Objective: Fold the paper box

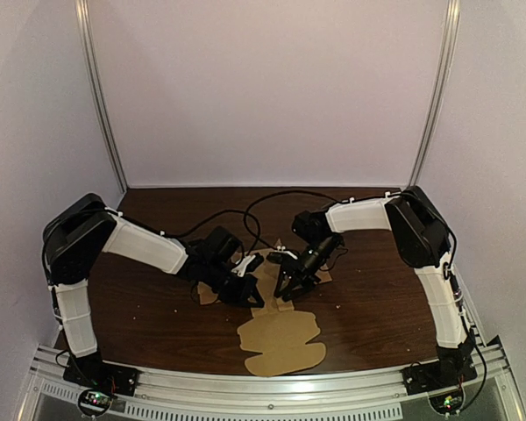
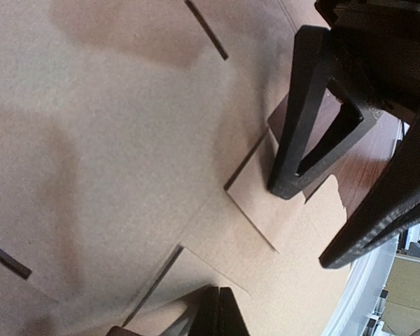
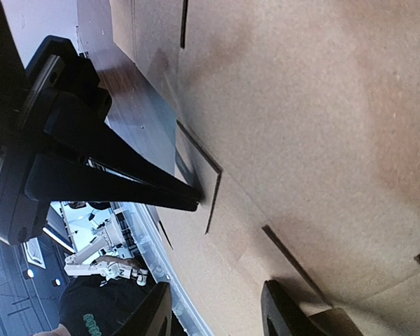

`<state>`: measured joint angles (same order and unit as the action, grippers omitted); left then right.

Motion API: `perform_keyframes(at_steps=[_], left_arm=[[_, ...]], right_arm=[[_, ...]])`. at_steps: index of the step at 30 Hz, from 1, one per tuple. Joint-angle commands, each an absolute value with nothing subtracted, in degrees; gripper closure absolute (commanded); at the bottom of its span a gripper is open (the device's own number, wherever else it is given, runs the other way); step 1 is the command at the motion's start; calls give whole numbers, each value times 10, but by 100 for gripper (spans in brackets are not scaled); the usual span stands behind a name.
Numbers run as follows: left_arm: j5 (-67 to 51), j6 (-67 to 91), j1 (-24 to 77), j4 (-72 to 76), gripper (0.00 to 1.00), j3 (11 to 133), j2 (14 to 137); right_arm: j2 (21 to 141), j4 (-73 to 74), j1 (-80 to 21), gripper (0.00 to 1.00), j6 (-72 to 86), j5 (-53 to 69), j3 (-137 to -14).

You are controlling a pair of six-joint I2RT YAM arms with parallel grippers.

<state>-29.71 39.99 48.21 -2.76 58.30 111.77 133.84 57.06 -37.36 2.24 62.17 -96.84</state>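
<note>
Brown paper box (image 1: 282, 340) flat | wrist views – slits (image 2: 206, 28) | top – outline partly hidden

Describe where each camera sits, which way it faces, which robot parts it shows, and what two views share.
Top external: above and behind the arms, looking down on the dark brown wooden table and flat brown cardboard box blank; white left arm and right arm show, bases nearest.
Left wrist: on the left arm, close over the cardboard; its left gripper shows, fingers together.
Right wrist: on the right arm, close over the cardboard; its right gripper shows, open.
Shared: each wrist view also catches the other arm's gripper.
</note>
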Motion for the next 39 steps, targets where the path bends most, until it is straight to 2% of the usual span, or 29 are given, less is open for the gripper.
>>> perform_keyframes(at_steps=[1, 18, 20, 22, 35, 39], left_arm=[[-225, 394, 488, -94, 100, 556, 1176], [-223, 396, 487, -96, 100, 555, 1175], [-224, 396, 487, -96, 100, 555, 1175], [-224, 396, 487, -97, 100, 556, 1176], [-221, 396, 488, -100, 100, 556, 1175], [-221, 396, 487, -101, 100, 557, 1175]], right_arm=[[1377, 609, -384, 56, -23, 536, -936], [1349, 617, -391, 82, -61, 627, -927], [1343, 613, -391, 88, -60, 637, -927], [1337, 611, -392, 100, -60, 639, -926], [1351, 619, -398, 100, -62, 607, -913], [1379, 607, -402, 100, -24, 544, -897]])
